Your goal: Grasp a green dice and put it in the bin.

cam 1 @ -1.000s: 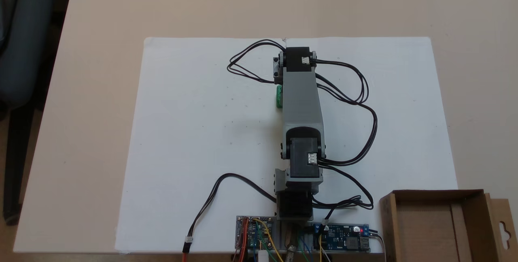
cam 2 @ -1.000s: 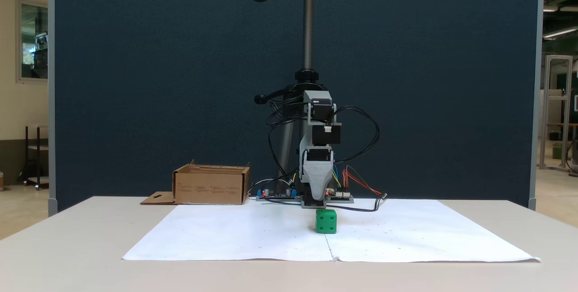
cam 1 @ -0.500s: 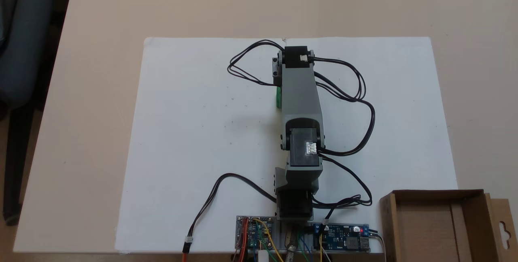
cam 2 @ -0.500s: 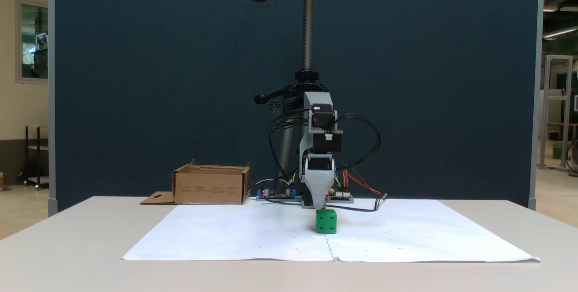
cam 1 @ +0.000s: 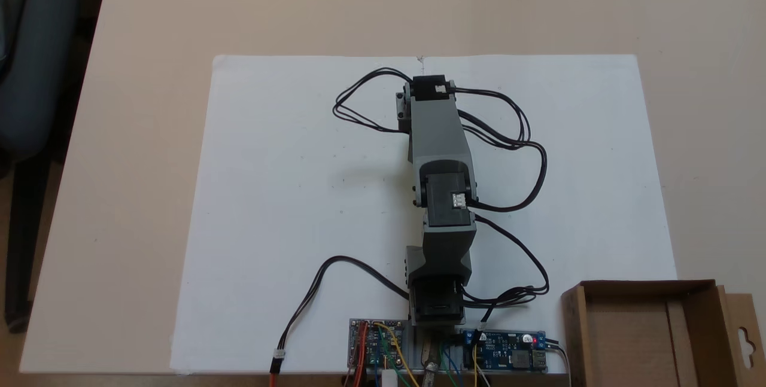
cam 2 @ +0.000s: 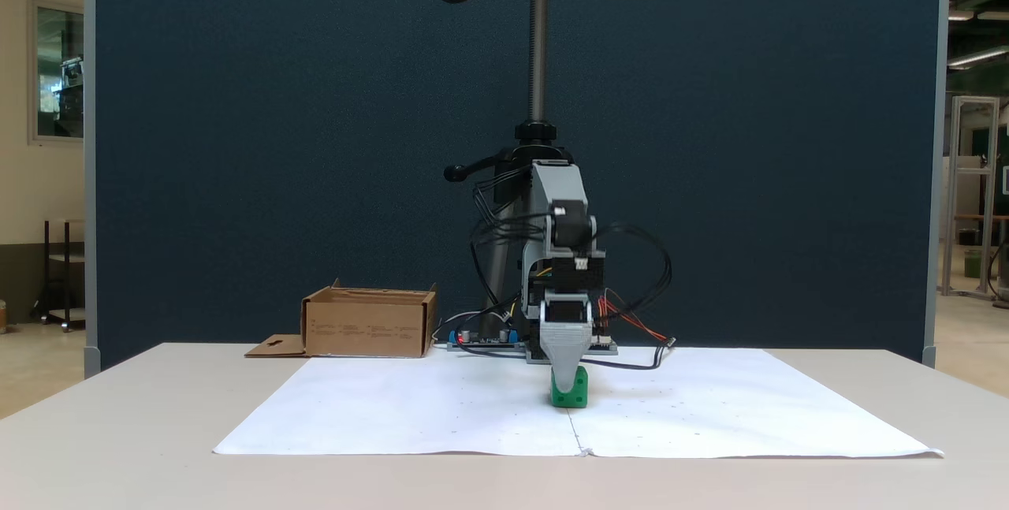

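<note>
The green dice (cam 2: 580, 396) sits on the white paper, near the middle of the sheet in a fixed view. My gripper (cam 2: 567, 386) points down at a slight tilt, and its grey tapered finger (cam 2: 565, 352) covers the left part of the dice's front face, with the tip close to the paper. Just one finger shows, so the jaws' spacing cannot be read. From above, the arm (cam 1: 440, 142) hides both dice and fingers. The bin (cam 1: 628, 339), a brown cardboard box, stands at the lower right corner beside the arm's base, and at the left rear as the bin (cam 2: 366, 330).
A white paper sheet (cam 1: 287, 195) covers the table's middle. Black cables (cam 1: 529, 154) loop out on both sides of the arm. Circuit boards (cam 1: 508, 354) lie by the base. A camera pole (cam 2: 538, 37) rises behind the arm. The bin's slotted flap (cam 1: 745, 339) sticks out sideways.
The arm has come down and the gripper has dropped from above the dice to around its front. From above, the green sliver beside the arm is now covered.
</note>
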`<state>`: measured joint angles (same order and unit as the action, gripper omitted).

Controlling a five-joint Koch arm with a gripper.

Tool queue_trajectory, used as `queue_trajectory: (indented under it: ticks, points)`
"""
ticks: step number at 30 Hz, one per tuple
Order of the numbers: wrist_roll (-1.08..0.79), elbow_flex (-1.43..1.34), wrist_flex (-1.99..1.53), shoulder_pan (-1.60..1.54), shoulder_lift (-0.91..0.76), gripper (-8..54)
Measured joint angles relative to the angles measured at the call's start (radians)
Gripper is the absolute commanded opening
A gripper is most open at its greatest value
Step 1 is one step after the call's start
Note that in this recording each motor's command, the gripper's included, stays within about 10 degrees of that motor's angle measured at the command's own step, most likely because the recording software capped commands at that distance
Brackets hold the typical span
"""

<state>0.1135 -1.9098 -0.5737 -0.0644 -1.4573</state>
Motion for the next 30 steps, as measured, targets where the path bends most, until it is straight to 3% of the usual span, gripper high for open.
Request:
queue_trajectory:
  ticks: [30]
  points:
    - [-0.002, -0.031, 0.038, 0.008, 0.038, 41.4]
